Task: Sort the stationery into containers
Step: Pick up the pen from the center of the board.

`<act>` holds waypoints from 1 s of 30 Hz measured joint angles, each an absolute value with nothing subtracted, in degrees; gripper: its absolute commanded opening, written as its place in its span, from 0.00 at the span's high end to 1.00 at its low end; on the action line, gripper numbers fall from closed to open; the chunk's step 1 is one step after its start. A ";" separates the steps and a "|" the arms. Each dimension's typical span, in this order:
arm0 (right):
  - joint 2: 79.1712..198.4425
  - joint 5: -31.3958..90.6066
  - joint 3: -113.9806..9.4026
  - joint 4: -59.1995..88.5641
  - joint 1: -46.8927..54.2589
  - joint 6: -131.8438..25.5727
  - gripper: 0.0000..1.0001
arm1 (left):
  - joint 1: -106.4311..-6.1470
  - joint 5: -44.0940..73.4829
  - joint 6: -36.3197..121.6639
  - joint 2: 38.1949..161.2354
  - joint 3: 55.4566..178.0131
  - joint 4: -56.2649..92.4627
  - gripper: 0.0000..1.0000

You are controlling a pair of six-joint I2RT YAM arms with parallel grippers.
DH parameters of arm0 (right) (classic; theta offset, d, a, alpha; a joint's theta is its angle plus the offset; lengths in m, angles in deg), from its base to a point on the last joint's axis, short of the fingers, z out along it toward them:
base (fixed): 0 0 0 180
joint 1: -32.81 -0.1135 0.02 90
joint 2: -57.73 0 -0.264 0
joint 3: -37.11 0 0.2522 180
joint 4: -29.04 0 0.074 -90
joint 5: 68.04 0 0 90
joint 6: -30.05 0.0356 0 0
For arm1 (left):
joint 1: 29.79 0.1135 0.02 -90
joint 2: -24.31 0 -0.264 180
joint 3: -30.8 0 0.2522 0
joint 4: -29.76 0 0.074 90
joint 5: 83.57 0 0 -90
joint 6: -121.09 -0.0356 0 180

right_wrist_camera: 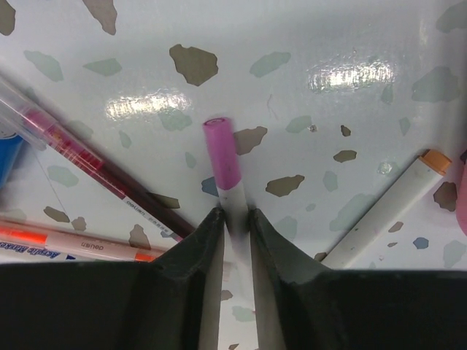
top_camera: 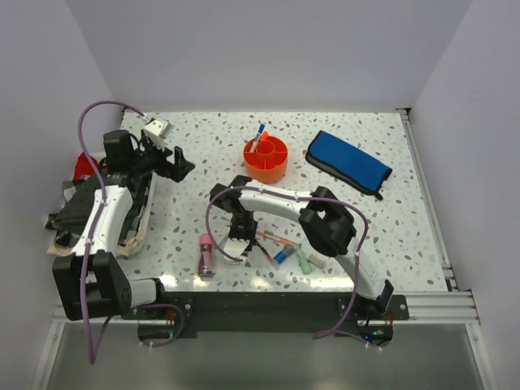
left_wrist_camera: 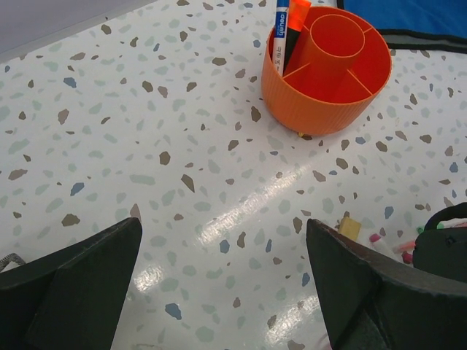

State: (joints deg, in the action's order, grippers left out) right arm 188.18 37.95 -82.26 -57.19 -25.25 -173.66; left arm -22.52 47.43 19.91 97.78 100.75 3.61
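- Near the front of the worktop [top_camera: 203, 162], right jaws are clamping a pink-tipped marker [right_wrist_camera: 222, 157] lying among loose pens [right_wrist_camera: 87, 164].
- Farther back, left jaws are hanging wide apart, facing the orange caddy [left_wrist_camera: 321, 109].

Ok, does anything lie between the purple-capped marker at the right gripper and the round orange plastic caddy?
Nothing visible does. The purple-capped white marker sits in the right gripper; the speckled tabletop between it and the round orange plastic caddy holds no objects. Only the right arm's own link passes overhead.
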 measured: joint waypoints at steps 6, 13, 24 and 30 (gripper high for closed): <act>186.65 38.06 -79.85 -55.11 -25.30 -173.88 1.00 | -22.52 47.43 20.20 97.45 100.75 3.31 0.00; 186.74 40.16 -82.04 -55.59 -24.84 -168.72 1.00 | -22.52 47.40 19.52 95.79 101.95 0.75 0.00; 182.02 51.66 -97.73 -51.83 -20.93 -142.41 1.00 | -22.52 47.58 20.59 95.40 106.21 1.19 0.00; 179.96 62.32 -101.53 -31.24 -11.05 -105.29 1.00 | -22.52 47.01 23.17 98.90 107.96 3.77 0.00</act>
State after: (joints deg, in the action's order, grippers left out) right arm 179.96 62.32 -101.53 -31.24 -11.05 -105.29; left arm -22.52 47.01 23.17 98.90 107.96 3.77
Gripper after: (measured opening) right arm 0.057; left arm 0.997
